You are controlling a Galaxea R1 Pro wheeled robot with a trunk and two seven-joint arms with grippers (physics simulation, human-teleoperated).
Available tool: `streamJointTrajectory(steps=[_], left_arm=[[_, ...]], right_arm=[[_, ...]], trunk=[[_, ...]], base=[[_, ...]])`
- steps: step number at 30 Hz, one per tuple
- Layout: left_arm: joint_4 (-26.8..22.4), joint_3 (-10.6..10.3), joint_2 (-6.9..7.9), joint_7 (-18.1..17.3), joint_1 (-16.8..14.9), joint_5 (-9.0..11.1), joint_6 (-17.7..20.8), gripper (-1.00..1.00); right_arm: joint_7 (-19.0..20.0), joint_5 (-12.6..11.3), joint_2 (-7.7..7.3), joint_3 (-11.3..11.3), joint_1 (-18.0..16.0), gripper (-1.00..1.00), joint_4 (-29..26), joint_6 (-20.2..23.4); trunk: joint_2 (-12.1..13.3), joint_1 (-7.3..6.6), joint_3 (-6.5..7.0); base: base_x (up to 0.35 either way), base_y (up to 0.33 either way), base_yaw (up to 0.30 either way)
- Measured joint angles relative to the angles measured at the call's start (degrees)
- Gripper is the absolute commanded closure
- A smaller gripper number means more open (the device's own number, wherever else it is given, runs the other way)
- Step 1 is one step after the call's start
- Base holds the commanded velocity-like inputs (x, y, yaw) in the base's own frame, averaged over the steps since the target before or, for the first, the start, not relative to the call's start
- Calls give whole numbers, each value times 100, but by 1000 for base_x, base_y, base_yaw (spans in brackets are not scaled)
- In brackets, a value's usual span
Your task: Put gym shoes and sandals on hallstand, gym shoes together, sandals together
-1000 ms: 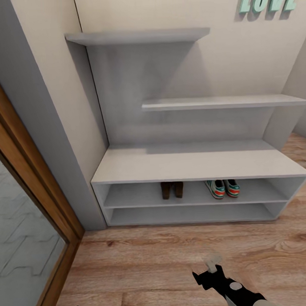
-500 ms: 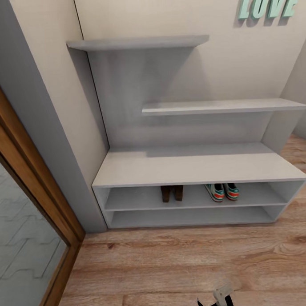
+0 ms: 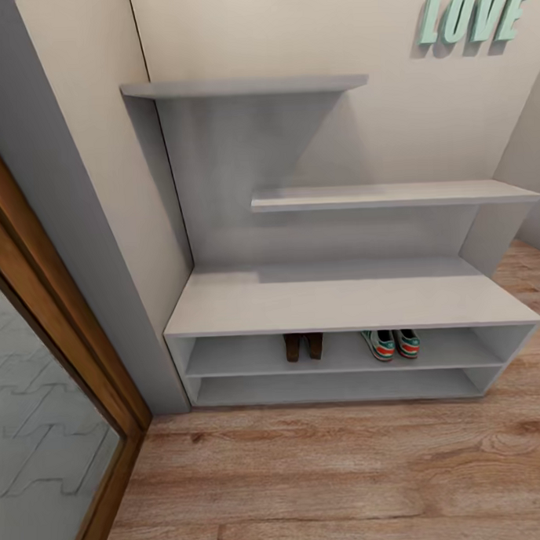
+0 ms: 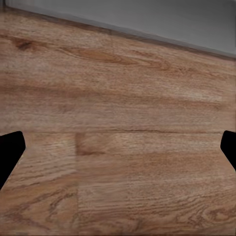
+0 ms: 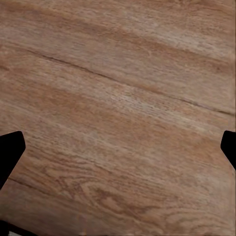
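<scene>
Sitting side by side on the rack's (image 3: pixel 350 298) upper open shelf, the sandals (image 3: pixel 303 346) and sneakers (image 3: pixel 391 344) lie ahead of both spread, empty grippers (image 4: pixel 118 152) (image 5: pixel 118 152) facing floor (image 3: pixel 326 472).

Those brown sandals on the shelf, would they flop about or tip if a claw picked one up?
The sandals look like thick, moulded clogs, so probably fairly stiff. Standing upright side by side on the hallstand, they seem stable. Their open backs might offer an easy edge, though detail is small here.
</scene>
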Motion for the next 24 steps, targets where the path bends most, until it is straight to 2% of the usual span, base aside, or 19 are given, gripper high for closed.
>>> streamJointTrajectory(steps=[2, 6, 7, 13, 14, 21, 24], left_arm=[[100, -1, 4, 56, 0, -1, -43, -100], [186, -5, 4, 91, 0, -5, -68, -100], [234, -12, 2, 100, 0, -8, -78, -100], [267, -14, 4, 106, 0, -9, -84, -100], [275, -18, 6, 106, 0, -9, -85, -100], [286, -20, 5, 106, 0, -10, -80, -100], [288, -21, 1, 107, 0, -10, -78, -100]], right_arm=[[-5, -1, -103, -2, 44, -100, 2, 0], [-13, 2, -216, 4, 101, -100, 5, 13], [-23, 6, -268, 8, 202, -100, 17, 23], [-123, 4, -290, 6, 379, -100, 27, 25], [-310, 1, -295, 3, 422, -100, 29, 25], [-979, 7, -256, 5, 449, -100, 29, 32], [-1217, -15, -198, 7, 453, -100, 29, 33]], trunk=[[80, -44, 36], [241, -132, 108], [281, -154, 125], [522, -286, 234], [562, -308, 251], [842, -461, 377], [844, -462, 378]], base=[[0, 0, 0], [0, 0, 0], [0, 0, 0], [0, 0, 0], [0, 0, 0], [0, 0, 0], [0, 0, 0]])
